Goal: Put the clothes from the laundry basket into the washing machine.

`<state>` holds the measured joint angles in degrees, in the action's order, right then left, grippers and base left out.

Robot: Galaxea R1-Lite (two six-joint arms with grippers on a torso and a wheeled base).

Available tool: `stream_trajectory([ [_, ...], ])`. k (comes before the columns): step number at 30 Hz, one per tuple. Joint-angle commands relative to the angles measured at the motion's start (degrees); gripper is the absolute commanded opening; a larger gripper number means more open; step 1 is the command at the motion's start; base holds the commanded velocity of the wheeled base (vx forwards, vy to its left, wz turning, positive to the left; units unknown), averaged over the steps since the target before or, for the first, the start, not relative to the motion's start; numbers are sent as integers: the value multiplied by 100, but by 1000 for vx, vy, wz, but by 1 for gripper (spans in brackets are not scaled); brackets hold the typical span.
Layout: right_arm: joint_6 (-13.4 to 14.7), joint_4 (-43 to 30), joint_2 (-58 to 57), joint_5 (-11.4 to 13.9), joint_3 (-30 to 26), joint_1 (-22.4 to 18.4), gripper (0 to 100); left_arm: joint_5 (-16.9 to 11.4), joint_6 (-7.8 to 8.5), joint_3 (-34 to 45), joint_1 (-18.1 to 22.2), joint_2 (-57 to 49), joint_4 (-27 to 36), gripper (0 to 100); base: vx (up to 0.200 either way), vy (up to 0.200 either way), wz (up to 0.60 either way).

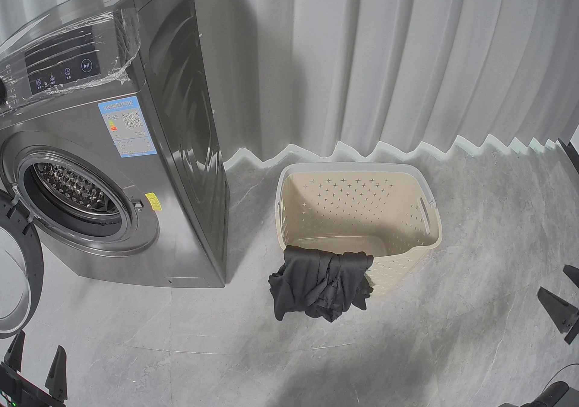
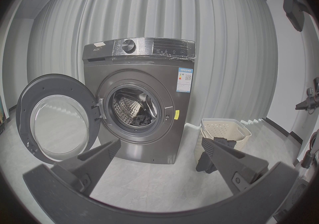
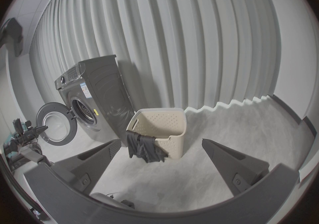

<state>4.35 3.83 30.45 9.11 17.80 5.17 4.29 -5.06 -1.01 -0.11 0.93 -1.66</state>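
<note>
1. Head view: we see the washing machine (image 1: 120,143) at about 10 o'clock, standing on the floor (image 1: 422,336). Its round door (image 1: 15,269) is swung wide open at 8 o'clock, and the drum (image 1: 75,188) is exposed.
2. The laundry basket (image 1: 422,209) is near the centre, slightly low. It stands upright, just beside the machine's side panel but apart from it, with a white curtain (image 1: 392,46) behind both.
3. A dark garment (image 1: 319,284) is draped over the basket's near rim. Most of it hangs down the outer wall, toward 6 o'clock of the basket, and we see no other clothes inside the basket.
4. The left gripper (image 1: 36,360) is at 7 o'clock, low, in front of the open door and touching nothing. The right gripper (image 1: 553,281) is at the 4 o'clock edge, well apart from the basket.
5. Left wrist view: the left gripper's fingers (image 2: 96,158) are spread wide with nothing between them. It faces the washing machine, whose door is open.
6. Some dark clothes (image 2: 141,120) already lie at the bottom of the drum. The basket with the hanging garment stands beside the machine, partly behind one finger.
7. Right wrist view: the right gripper's fingers (image 3: 232,165) are spread wide and hold nothing. It faces the basket, well back from it.
8. The dark garment hangs over the rim on the side nearest the camera. The washing machine, door open, stands just past the basket. The left gripper shows far off, near the open door.
</note>
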Motion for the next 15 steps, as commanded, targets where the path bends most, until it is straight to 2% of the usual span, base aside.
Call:
stream_trajectory([
  [1,268,1182,3257,320,268,951,100,10,-4,57,2,-93,-1,100,0,0,0],
  [8,294,2342,4821,232,233,1276,100,2,-13,57,2,-93,-1,100,0,0,0],
  [15,329,3353,5709,56,-13,1417,100,2,5,57,-7,-93,-1,100,0,0,0],
])
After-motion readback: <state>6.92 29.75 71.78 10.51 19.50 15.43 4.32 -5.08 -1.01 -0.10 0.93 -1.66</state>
